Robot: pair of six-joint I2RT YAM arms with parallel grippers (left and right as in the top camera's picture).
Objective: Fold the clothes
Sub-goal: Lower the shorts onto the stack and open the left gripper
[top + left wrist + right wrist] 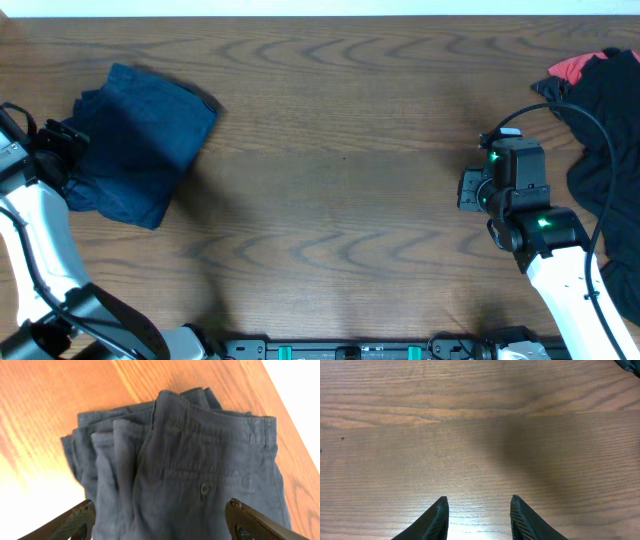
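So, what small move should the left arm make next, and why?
Probably lift the left gripper straight up, away from the folded shorts: its jaws stand open, holding nothing, and the shorts lie flat on the table.

White arms (575,290), black right gripper (479,515), green lights (543,223)

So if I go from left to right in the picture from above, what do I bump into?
left gripper → folded blue shorts → right gripper → heap of black and red clothes
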